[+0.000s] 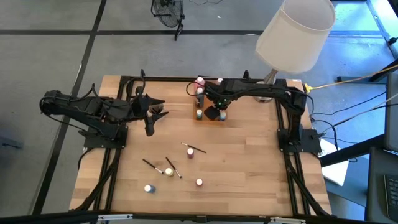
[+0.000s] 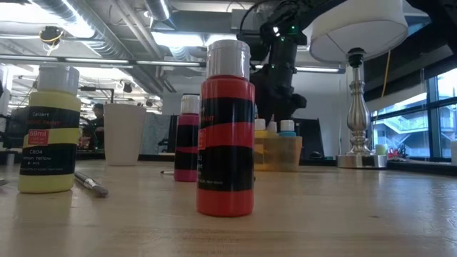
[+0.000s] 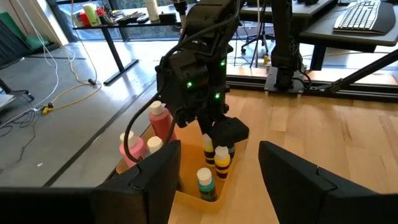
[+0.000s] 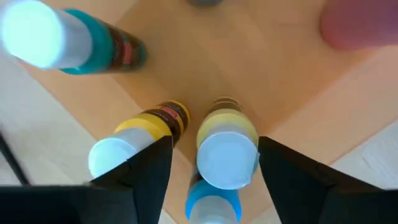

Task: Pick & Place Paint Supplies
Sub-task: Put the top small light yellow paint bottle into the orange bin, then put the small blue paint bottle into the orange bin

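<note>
**Wooden table, bottles part-sorted into tray at far edge**

Pale butcher-block wooden table (image 1: 242,155) w/ black rail frame fills the high view; grey floor all round. Right side of the tabletop lies bare, so plenty of room there. Near the front edge, well apart from the arms: three thin dark brushes (image 1: 194,148) and small white-capped bottles (image 1: 199,182) scattered loosely.

At the far edge sits a shallow tan tray (image 3: 186,200). Right gripper (image 4: 214,162) hangs straight over it, fingers spread wide either side of a yellow-labelled white-capped bottle (image 4: 227,152) standing in the tray, pads not touching it; nothing gripped. Left gripper (image 3: 214,180) hovers over the table's left-centre, aimed at the tray, fingers apart and holding nothing.

The left wrist view shows tall pink bottles (image 3: 160,121) upright at the tray's outer side. Only the low view shows labels up close: a red-and-black bottle (image 2: 226,132) and a yellow one (image 2: 48,132) standing nearest. Big white-shaded lamp (image 1: 295,31) stands at the far right corner.
</note>
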